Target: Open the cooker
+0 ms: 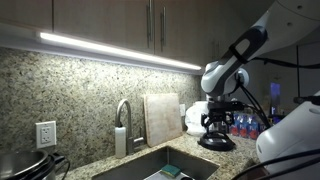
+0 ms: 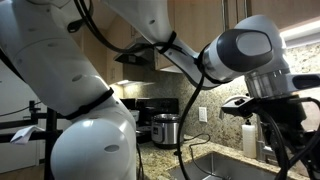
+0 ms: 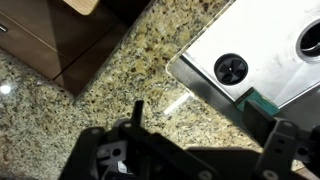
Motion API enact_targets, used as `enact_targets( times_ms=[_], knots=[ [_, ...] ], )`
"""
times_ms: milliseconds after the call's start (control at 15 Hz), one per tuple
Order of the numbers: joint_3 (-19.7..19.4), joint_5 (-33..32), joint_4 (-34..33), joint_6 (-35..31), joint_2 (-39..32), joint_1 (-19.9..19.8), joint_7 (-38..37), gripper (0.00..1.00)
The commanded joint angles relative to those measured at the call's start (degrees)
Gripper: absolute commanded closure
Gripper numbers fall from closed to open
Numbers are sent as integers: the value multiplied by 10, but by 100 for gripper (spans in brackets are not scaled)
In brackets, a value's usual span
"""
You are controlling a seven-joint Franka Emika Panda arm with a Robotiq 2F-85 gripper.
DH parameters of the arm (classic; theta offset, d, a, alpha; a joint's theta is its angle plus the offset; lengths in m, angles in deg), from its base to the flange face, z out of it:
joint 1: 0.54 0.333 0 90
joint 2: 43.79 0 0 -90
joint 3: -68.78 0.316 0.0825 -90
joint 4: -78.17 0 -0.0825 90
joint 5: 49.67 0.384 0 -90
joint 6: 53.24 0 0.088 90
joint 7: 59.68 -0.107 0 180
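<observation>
The cooker (image 2: 165, 128) stands on the granite counter by the wall outlet, beyond the sink, with a silvery body band and its lid off. In an exterior view its open top (image 1: 28, 165) shows, at the bottom left corner. My gripper (image 1: 217, 128) hangs over the counter on the other side of the sink, far from the cooker. In the wrist view the gripper (image 3: 200, 115) is open, and the black lid lies on the speckled granite below its fingers (image 3: 137, 110). The cooker is out of the wrist view.
A steel sink (image 3: 270, 60) with its drain (image 3: 230, 67) lies between gripper and cooker, its basin (image 1: 170, 165) beside a faucet (image 1: 124, 115). A pale cutting board (image 1: 161, 118) leans on the backsplash. Bottles (image 1: 245, 125) stand behind the gripper. Wooden cabinets hang overhead.
</observation>
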Motion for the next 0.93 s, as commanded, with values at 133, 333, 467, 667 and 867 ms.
enact_targets(
  times_ms=[133, 333, 467, 667, 867],
  knots=[
    [-5, 3, -13, -18, -29, 5, 57, 0],
    [-9, 16, -26, -7, -40, 41, 135, 0],
    [1, 14, -32, 7, -37, 65, 166, 0],
    [22, 10, -21, 16, -14, 105, 197, 0],
    [37, 24, -3, 27, 15, 154, 233, 0]
  ],
)
